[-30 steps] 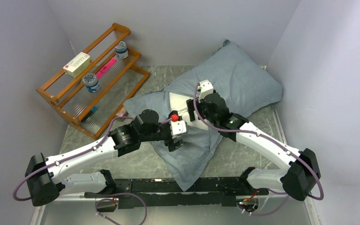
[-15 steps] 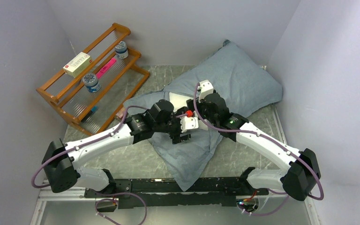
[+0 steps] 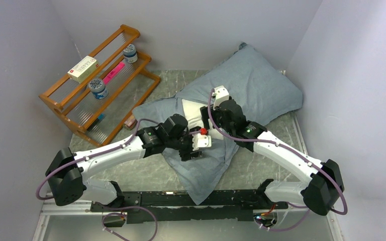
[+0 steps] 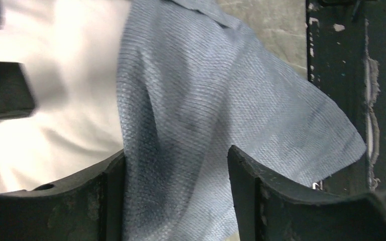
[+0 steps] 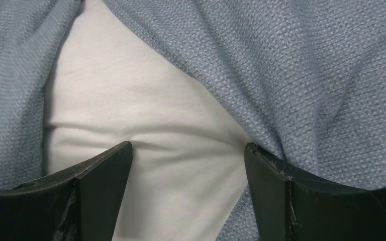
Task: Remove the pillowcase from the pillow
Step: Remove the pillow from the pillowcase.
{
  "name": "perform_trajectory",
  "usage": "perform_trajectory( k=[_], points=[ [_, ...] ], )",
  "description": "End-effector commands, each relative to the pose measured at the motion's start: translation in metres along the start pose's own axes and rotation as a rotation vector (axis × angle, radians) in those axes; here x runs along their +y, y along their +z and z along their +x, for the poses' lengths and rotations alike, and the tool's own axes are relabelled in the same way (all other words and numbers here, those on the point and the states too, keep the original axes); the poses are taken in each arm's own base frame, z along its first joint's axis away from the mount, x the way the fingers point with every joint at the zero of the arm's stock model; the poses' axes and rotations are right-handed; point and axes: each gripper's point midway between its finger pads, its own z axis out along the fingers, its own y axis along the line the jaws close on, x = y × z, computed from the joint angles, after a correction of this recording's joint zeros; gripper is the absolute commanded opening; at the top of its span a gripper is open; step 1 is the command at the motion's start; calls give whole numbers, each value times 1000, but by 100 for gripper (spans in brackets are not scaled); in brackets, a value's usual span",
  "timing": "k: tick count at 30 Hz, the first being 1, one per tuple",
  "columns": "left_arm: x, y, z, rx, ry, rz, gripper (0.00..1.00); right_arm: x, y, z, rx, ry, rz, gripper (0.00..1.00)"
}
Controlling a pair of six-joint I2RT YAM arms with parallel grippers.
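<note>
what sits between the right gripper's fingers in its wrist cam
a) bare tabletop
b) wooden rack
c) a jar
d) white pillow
d, the right gripper stands open over the white pillow, with the blue-grey pillowcase at both sides.

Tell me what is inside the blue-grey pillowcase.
The white pillow shows at the opening of the pillowcase; how far it reaches inside is hidden by the cloth.

Robot lab booth: 3 plain grey walls (image 3: 196, 30) round tabletop (image 3: 148, 175).
</note>
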Motion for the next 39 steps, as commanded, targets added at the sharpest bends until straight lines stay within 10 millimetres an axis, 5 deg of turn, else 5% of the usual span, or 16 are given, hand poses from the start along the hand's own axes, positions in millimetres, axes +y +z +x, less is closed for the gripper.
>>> perform_trajectory(
  k=[1,9,18,28,39],
  points=[
    [-35,-1,5,-17,-35,120,63,-6,-4,12,49,0,22,85],
    [-58,-6,20,13,-138,120,34,10,-14,5,54,15,-74,88],
    [-61,-4,3,-101,-216,30,21,34,-42,24,102,58,-188,87],
    [-84,12,21,-166,-281,43,16,58,-71,54,198,101,-243,86],
    [-96,15,36,-166,-310,31,13,41,-90,105,354,183,-153,86]
  ],
)
